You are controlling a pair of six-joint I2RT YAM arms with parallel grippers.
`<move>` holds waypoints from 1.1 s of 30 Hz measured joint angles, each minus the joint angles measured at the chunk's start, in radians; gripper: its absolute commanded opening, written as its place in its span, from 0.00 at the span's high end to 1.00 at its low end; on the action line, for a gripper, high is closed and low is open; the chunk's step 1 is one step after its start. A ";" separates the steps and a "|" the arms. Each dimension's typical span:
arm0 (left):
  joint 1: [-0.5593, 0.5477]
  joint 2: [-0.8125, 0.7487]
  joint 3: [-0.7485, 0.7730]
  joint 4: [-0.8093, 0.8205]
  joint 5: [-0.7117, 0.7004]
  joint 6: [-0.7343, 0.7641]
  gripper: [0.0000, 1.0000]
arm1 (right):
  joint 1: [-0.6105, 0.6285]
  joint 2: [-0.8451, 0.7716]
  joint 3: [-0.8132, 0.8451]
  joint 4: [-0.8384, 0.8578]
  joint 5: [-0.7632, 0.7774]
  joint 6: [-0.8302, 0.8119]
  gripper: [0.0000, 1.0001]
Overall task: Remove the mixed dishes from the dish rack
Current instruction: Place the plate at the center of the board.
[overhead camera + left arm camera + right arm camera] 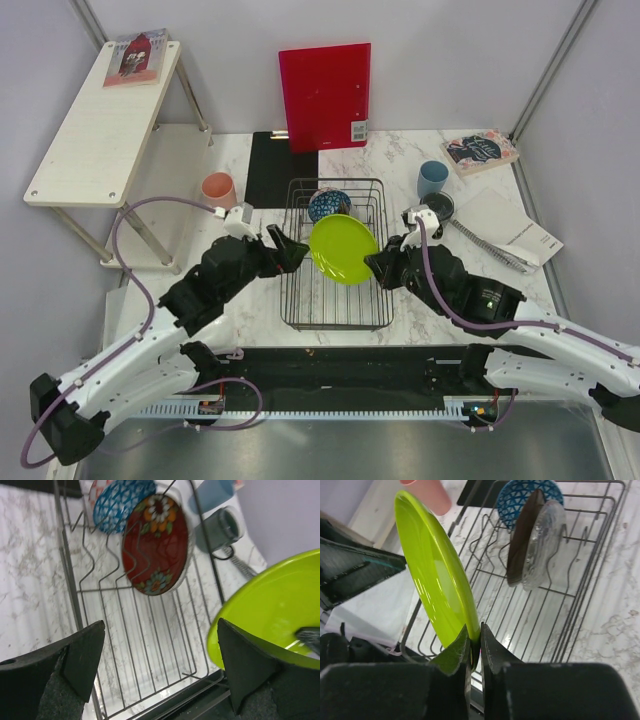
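**Lime-green dish pinched by its rim over the rack, second claw alongside**

The right claw was pressed together on the near rim of the round, glossy lime-green dish, one finger on each face. The dish rose up and ahead of that claw, tilted on edge, over the black wire dish rack and apparently free of its bars. The left claw was spread wide and empty. The dish lay just to the right of it, beside its right finger, and contact could not be confirmed. In my judgement, the right arm had sole charge of the dish. The dish's broad face was already clear of the upright wires. The dish was smooth, shallow and unpatterned, with a bright sheen.
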 measured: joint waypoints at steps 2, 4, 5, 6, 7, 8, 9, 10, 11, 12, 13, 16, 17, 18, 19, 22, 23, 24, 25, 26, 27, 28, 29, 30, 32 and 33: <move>0.000 -0.070 0.000 0.023 0.002 0.029 0.01 | 0.000 0.001 0.006 0.014 -0.049 0.001 1.00; 0.000 -0.121 -0.002 0.056 0.006 0.051 0.01 | 0.000 0.002 0.008 0.035 -0.091 0.003 1.00; 0.000 -0.140 -0.003 0.074 0.012 0.060 0.01 | 0.000 0.004 0.008 0.048 -0.114 0.005 1.00; 0.001 -0.156 -0.004 0.087 0.017 0.068 0.01 | -0.001 0.007 0.008 0.060 -0.136 0.006 1.00; 0.002 -0.165 -0.004 0.097 0.021 0.073 0.01 | -0.003 0.011 0.008 0.074 -0.162 0.010 1.00; 0.002 -0.169 -0.004 0.106 0.027 0.075 0.01 | -0.005 0.017 0.008 0.088 -0.188 0.014 1.00; 0.002 -0.171 -0.006 0.114 0.032 0.078 0.01 | -0.006 0.023 0.008 0.101 -0.209 0.018 1.00; 0.002 -0.175 -0.013 0.123 0.044 0.080 0.02 | -0.008 0.032 0.008 0.117 -0.236 0.024 1.00; 0.002 -0.179 -0.021 0.135 0.051 0.082 0.03 | -0.008 0.039 0.008 0.128 -0.254 0.030 1.00; 0.002 -0.188 -0.034 0.143 0.062 0.085 0.04 | -0.008 0.046 0.008 0.137 -0.270 0.034 1.00; 0.002 -0.193 -0.048 0.151 0.072 0.086 0.08 | -0.010 0.053 0.008 0.148 -0.288 0.039 1.00; 0.002 -0.221 -0.082 0.176 0.094 0.092 0.13 | -0.019 0.067 0.005 0.161 -0.328 0.054 1.00; 0.002 -0.227 -0.087 0.182 0.101 0.094 0.14 | -0.023 0.068 0.004 0.167 -0.339 0.058 1.00; 0.002 -0.233 -0.090 0.189 0.108 0.096 0.15 | -0.027 0.068 0.003 0.175 -0.348 0.064 1.00; 0.002 -0.236 -0.092 0.192 0.109 0.096 0.16 | -0.030 0.068 0.003 0.177 -0.354 0.065 1.00; 0.002 -0.262 -0.113 0.206 0.126 0.096 0.17 | -0.046 0.068 0.003 0.191 -0.377 0.072 1.00; 0.002 -0.274 -0.123 0.206 0.127 0.096 0.17 | -0.051 0.068 0.003 0.196 -0.384 0.074 1.00; 0.002 -0.287 -0.134 0.205 0.128 0.095 0.18 | -0.055 0.068 0.003 0.198 -0.390 0.075 1.00; 0.002 -0.303 -0.143 0.200 0.129 0.095 0.19 | -0.059 0.068 0.003 0.199 -0.395 0.076 1.00; 0.002 -0.319 -0.152 0.194 0.129 0.095 0.19 | -0.062 0.068 0.003 0.201 -0.400 0.076 1.00; 0.002 -0.332 -0.158 0.188 0.128 0.095 0.20 | -0.064 0.068 0.003 0.203 -0.404 0.077 1.00; 0.002 -0.351 -0.167 0.183 0.128 0.095 0.23 | -0.065 0.068 0.003 0.206 -0.410 0.078 1.00; 0.002 -0.369 -0.175 0.177 0.128 0.095 0.25 | -0.066 0.069 0.003 0.209 -0.414 0.080 1.00; 0.002 -0.388 -0.183 0.171 0.127 0.095 0.27 | -0.066 0.072 0.003 0.214 -0.420 0.083 1.00; 0.002 -0.420 -0.193 0.160 0.126 0.095 0.34 | -0.067 0.080 0.003 0.224 -0.431 0.084 1.00; 0.002 -0.435 -0.197 0.156 0.125 0.095 0.35 | -0.067 0.085 0.003 0.227 -0.436 0.085 1.00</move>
